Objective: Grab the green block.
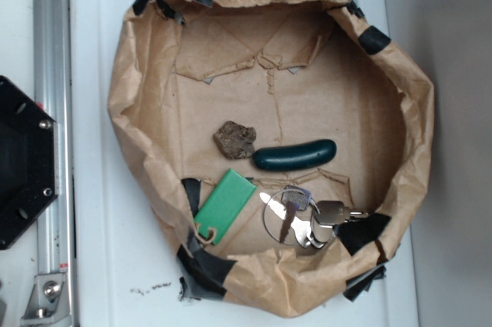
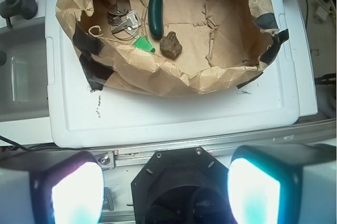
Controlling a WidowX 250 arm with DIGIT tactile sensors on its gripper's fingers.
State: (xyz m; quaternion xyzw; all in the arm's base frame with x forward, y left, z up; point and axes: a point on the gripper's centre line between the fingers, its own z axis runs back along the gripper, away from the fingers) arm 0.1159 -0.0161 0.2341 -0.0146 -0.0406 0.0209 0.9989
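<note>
The green block [image 1: 224, 205] lies flat inside the brown paper bowl [image 1: 138, 96], at its lower left, with a small tan loop [image 1: 204, 237] at its near end. In the wrist view only a green corner of the green block [image 2: 143, 44] peeks over the paper wall. My gripper [image 2: 166, 187] hangs well back from the bowl, above the robot's black base, with its two fingers far apart and nothing between them. The exterior view does not show the gripper.
Inside the bowl lie a dark green sausage-shaped object [image 1: 295, 155], a brown rock [image 1: 234, 140] and a bunch of keys [image 1: 304, 215] right of the block. The bowl's crumpled walls [image 2: 158, 74] rise around them. It stands on a white lid [image 1: 100, 211]; the black robot base [image 1: 23, 161] sits left.
</note>
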